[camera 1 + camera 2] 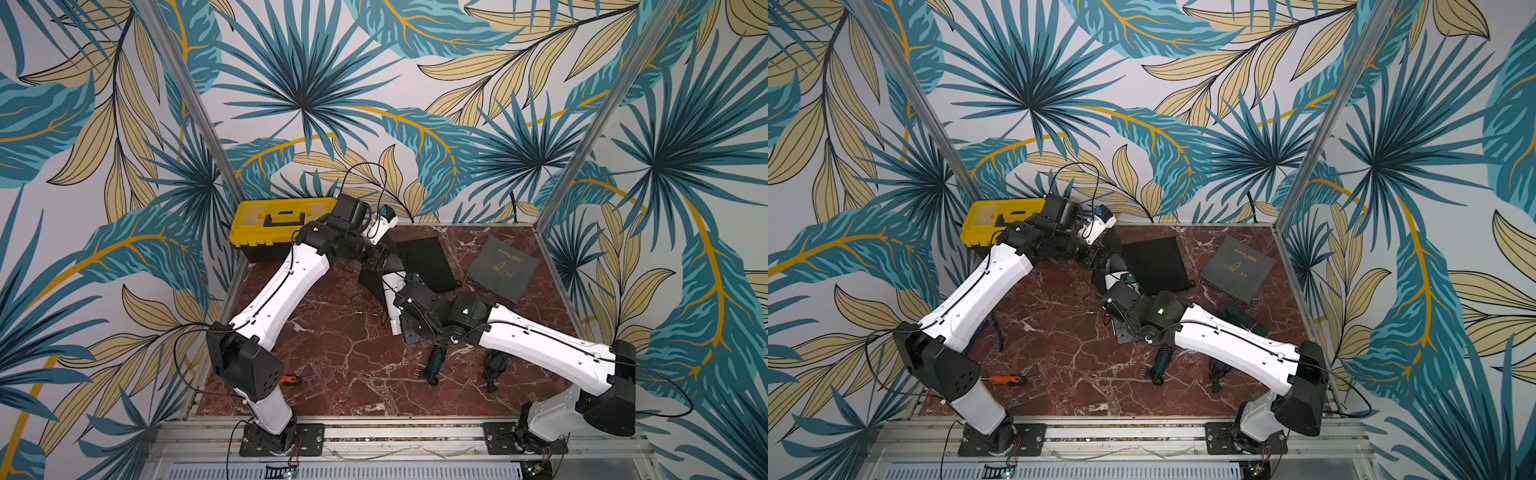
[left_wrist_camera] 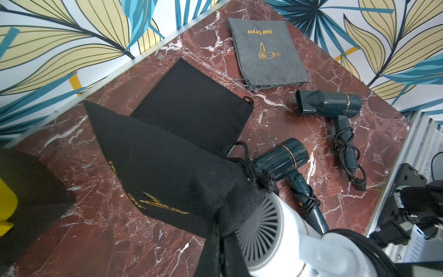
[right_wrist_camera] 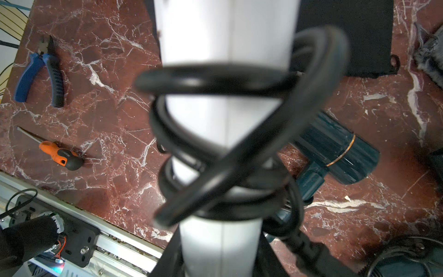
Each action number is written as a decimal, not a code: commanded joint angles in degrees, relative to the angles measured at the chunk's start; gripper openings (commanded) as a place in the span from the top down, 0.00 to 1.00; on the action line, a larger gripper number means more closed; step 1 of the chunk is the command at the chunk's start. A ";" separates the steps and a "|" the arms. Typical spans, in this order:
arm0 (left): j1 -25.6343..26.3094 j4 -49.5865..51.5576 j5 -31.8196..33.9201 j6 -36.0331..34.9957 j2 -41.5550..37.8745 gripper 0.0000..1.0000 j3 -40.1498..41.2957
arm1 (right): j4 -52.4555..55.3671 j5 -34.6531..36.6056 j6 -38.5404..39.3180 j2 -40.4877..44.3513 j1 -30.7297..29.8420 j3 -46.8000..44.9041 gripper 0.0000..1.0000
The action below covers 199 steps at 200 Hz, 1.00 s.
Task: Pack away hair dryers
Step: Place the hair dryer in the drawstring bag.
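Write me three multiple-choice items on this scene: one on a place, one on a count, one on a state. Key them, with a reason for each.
1. Where does the grey pouch lie?
A. Rolled up at the near edge
B. Flat on the table, toward its far right corner
C. Standing against the wall

2. How many dark teal dryers lie on the table?
A. One
B. Two
C. Four

3. What state is the white dryer in?
A. Lying untouched on the table
B. Fully bagged, string drawn
C. Raised, its head partly covered by a black pouch

Key:
1 B, both top views show it spread flat on the marble there.
2 B, the left wrist view shows two side by side.
3 C, that view shows the pouch mouth draped over its head.
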<state>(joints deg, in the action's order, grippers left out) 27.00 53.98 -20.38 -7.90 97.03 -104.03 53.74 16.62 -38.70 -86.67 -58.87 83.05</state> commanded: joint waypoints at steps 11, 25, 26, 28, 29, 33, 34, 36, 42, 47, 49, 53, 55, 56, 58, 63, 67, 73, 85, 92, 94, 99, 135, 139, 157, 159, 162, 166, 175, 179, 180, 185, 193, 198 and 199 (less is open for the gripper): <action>1.77 0.65 -2.85 1.08 -2.00 1.00 1.16 | 2.60 2.33 1.40 -2.01 0.60 4.39 1.00; 2.55 0.57 -3.29 0.88 -2.37 1.00 2.00 | 2.51 2.15 1.78 -2.53 0.77 5.09 1.00; 2.63 0.59 -3.32 0.83 -2.37 1.00 2.04 | 2.47 2.17 1.74 -2.53 0.82 5.10 1.00; 2.73 0.51 -3.23 0.73 -2.44 1.00 2.18 | 2.26 2.18 1.77 -2.54 0.83 5.11 1.00; 2.73 0.56 -3.20 0.71 -2.45 1.00 2.23 | 2.21 2.14 1.78 -2.54 0.85 5.11 1.00; 3.14 0.52 -2.99 0.68 -2.52 1.00 2.42 | 1.81 1.91 1.78 -2.41 0.99 5.08 1.00; 3.14 0.48 -2.90 0.65 -2.54 1.00 2.56 | 1.68 1.83 1.78 -2.34 1.01 5.05 1.00; 3.21 0.57 -2.69 0.68 -2.61 1.00 2.66 | 1.43 1.68 1.78 -2.35 1.08 4.98 1.00; 3.52 0.54 -2.48 0.55 -2.77 1.00 3.05 | 0.93 1.06 1.74 -2.20 1.35 4.93 1.00; 3.73 0.47 -2.52 0.59 -2.84 1.00 3.35 | 0.70 0.62 1.74 -2.10 1.60 4.90 1.00; 3.82 0.46 -2.59 0.60 -2.95 1.00 3.45 | 0.68 0.45 1.73 -2.10 1.71 4.90 1.00; 3.89 0.50 -2.78 0.66 -3.02 1.00 3.71 | 0.65 0.29 1.60 -2.10 1.87 4.94 1.00; 3.92 0.47 -2.86 0.71 -3.11 1.00 3.76 | 0.60 0.26 1.61 -2.03 1.97 4.89 1.00; 3.93 0.45 -2.88 0.70 -3.14 1.00 3.80 | 0.59 0.26 1.56 -2.06 2.03 4.87 1.00; 3.91 0.50 -2.95 0.83 -3.18 1.00 3.89 | 0.69 0.28 1.46 -2.02 2.12 4.85 1.00; 4.06 0.52 -3.11 0.95 -3.36 1.00 4.00 | 0.74 0.14 1.19 -1.94 2.43 4.72 1.00; 4.18 0.51 -3.12 0.94 -3.40 1.00 4.00 | 0.72 -0.11 0.89 -1.92 2.66 4.61 1.00; 4.28 0.51 -3.12 0.95 -3.60 1.00 4.03 | 0.64 -0.74 0.46 -1.83 3.26 4.38 1.00; 4.37 0.46 -2.65 1.04 -3.81 1.00 4.17 | 0.13 -2.24 -0.26 -1.53 4.21 3.61 1.00; 4.37 0.51 -2.56 1.03 -4.10 1.00 4.25 | -0.33 -3.20 -0.56 -1.35 4.56 3.22 1.00; 4.42 0.52 -2.51 1.04 -4.17 1.00 4.27 | -0.37 -3.36 -0.65 -1.32 4.67 3.12 1.00; 4.39 0.49 -2.54 1.04 -4.30 1.00 4.35 | -0.30 -3.47 -1.00 -1.23 4.95 2.89 1.00; 4.46 0.47 -4.57 1.20 -5.41 1.00 5.05 | -1.81 -4.94 -2.22 -0.45 6.11 1.37 1.00; 4.50 0.47 -4.81 1.21 -5.53 1.00 5.15 | -2.29 -5.08 -2.27 -0.28 6.18 1.26 1.00; 4.59 0.43 -5.78 0.96 -5.80 1.00 5.83 | -4.59 -6.38 -1.71 0.51 6.21 1.43 1.00; 4.62 0.43 -5.94 0.92 -5.80 1.00 5.98 | -4.78 -6.55 -1.66 0.58 6.24 1.53 1.00; 4.63 0.43 -6.07 0.83 -5.80 1.00 6.06 | -4.93 -6.74 -1.60 0.62 6.29 1.63 1.00; 4.68 0.43 -6.19 0.76 -5.74 1.00 6.12 | -5.04 -6.96 -1.42 0.63 6.31 1.90 1.00; 4.82 0.44 -6.50 0.69 -5.55 1.00 6.43 | -4.55 -7.19 -1.01 0.48 6.34 2.87 1.00; 4.81 0.43 -6.86 0.62 -5.54 1.00 6.51 | -4.28 -7.39 -0.80 0.38 6.40 3.24 1.00; 4.86 0.43 -6.86 0.61 -5.49 1.00 6.53 | -4.27 -7.44 -0.74 0.33 6.40 3.34 1.00; 4.76 0.41 -7.17 0.61 -5.45 1.00 6.63 | -4.17 -7.76 -0.45 0.28 6.46 3.57 1.00; 4.84 0.45 -7.66 0.62 -5.51 1.00 6.80 | -4.16 -8.41 -0.33 0.19 6.69 3.70 1.00; 4.90 0.42 -8.02 0.58 -5.54 1.00 6.75 | -4.14 -8.52 -0.33 0.27 6.81 3.60 1.00; 4.94 0.42 -8.01 0.59 -5.54 1.00 6.79 | -4.11 -8.53 -0.41 0.32 6.78 3.52 1.00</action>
<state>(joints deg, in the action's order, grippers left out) 31.51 54.48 -25.61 -7.03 92.77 -98.45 52.51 9.04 -39.97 -88.51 -52.64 85.19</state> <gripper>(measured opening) 0.050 0.351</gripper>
